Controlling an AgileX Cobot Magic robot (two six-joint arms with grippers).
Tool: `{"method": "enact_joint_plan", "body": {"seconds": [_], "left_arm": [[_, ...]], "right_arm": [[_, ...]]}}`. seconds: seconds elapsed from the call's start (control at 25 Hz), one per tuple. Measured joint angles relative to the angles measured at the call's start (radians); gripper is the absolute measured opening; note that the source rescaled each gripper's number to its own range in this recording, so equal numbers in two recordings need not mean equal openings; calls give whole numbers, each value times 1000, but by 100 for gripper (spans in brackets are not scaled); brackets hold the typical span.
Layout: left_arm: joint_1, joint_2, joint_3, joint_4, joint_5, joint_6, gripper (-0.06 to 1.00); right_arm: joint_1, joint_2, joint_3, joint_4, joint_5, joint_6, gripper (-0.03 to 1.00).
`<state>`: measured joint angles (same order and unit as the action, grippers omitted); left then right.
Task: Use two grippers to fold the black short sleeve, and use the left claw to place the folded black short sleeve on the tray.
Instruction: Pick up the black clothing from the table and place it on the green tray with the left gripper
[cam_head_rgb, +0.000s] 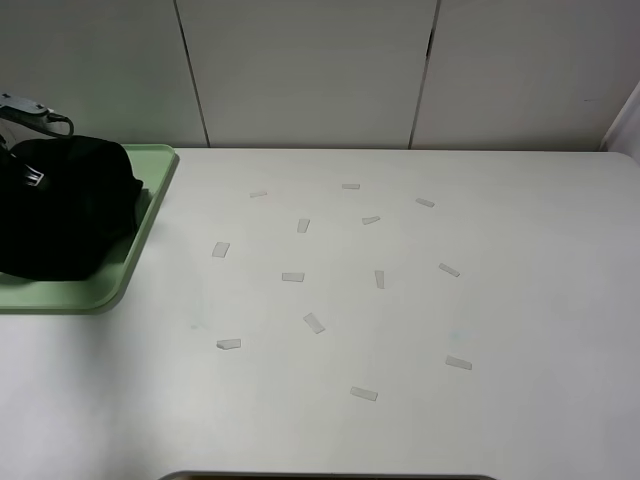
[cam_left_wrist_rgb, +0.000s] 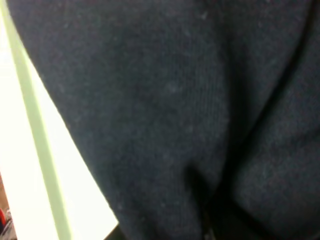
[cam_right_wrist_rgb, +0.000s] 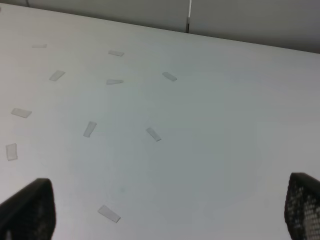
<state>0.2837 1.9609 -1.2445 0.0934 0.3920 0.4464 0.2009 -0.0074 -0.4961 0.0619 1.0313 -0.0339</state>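
Observation:
The black short sleeve (cam_head_rgb: 65, 210) is a rumpled, folded bundle resting on the pale green tray (cam_head_rgb: 150, 215) at the far left of the table. My left arm (cam_head_rgb: 25, 108) reaches down into the bundle's upper left. The left claw's fingers are buried in the cloth and hidden, shut on it. In the left wrist view, black fabric (cam_left_wrist_rgb: 175, 100) fills nearly everything, with the tray's rim (cam_left_wrist_rgb: 37, 135) running beside it. My right gripper (cam_right_wrist_rgb: 165, 215) stands wide open above bare table, with only its two black fingertips (cam_right_wrist_rgb: 30, 210) showing. It is out of the high view.
Several small pale tape strips (cam_head_rgb: 314, 322) are scattered over the white table's (cam_head_rgb: 520, 300) middle and right. A grey panelled wall (cam_head_rgb: 310, 70) runs along the back edge. The tray reaches past the left edge of the high view.

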Motion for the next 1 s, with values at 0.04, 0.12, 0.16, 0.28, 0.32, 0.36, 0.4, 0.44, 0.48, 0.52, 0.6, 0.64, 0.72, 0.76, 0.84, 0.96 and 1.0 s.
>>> {"method": "enact_joint_plan", "body": {"seconds": [0.04, 0.12, 0.16, 0.28, 0.32, 0.36, 0.4, 0.44, 0.48, 0.52, 0.6, 0.64, 0.72, 0.76, 0.84, 0.96, 1.0], "left_arm": [[0, 0, 0, 8, 0, -19, 8], [0, 0, 0, 27, 0, -49, 8], [0, 0, 0, 36, 0, -61, 8], [0, -1, 0, 50, -1, -81, 10], [0, -3, 0, 58, -2, -84, 13], [0, -6, 0, 62, -3, -87, 19], [0, -10, 0, 67, -7, -88, 30], [1, -25, 0, 72, -20, -91, 59], [1, -31, 0, 73, -27, -92, 72], [1, -41, 0, 76, -31, -95, 83], [1, -61, 0, 77, -34, -98, 93], [1, -71, 0, 77, -36, -98, 96], [-2, -92, 0, 77, -36, -98, 98], [-6, -102, 0, 77, -36, -99, 99], [-17, -118, 0, 70, -28, -99, 100], [-41, -129, 6, 56, -14, -99, 100], [-51, -130, 13, 54, -14, -103, 100]], "right_arm": [[0, 0, 0, 0, 0, 0, 100], [0, 0, 0, 0, 0, 0, 100], [0, 0, 0, 0, 0, 0, 100], [0, 0, 0, 1, 0, 0, 100], [0, 0, 0, 1, 0, 0, 100], [0, 0, 0, 1, 0, 0, 100], [0, 0, 0, 1, 0, 0, 100], [0, 0, 0, 1, 0, 0, 100], [0, 0, 0, 1, 0, 0, 100], [0, 0, 0, 1, 0, 0, 100], [0, 0, 0, 1, 0, 0, 100], [0, 0, 0, 1, 0, 0, 100], [0, 0, 0, 1, 0, 0, 100], [0, 0, 0, 1, 0, 0, 100], [0, 0, 0, 1, 0, 0, 100], [0, 0, 0, 1, 0, 0, 100], [0, 0, 0, 1, 0, 0, 100]]}}
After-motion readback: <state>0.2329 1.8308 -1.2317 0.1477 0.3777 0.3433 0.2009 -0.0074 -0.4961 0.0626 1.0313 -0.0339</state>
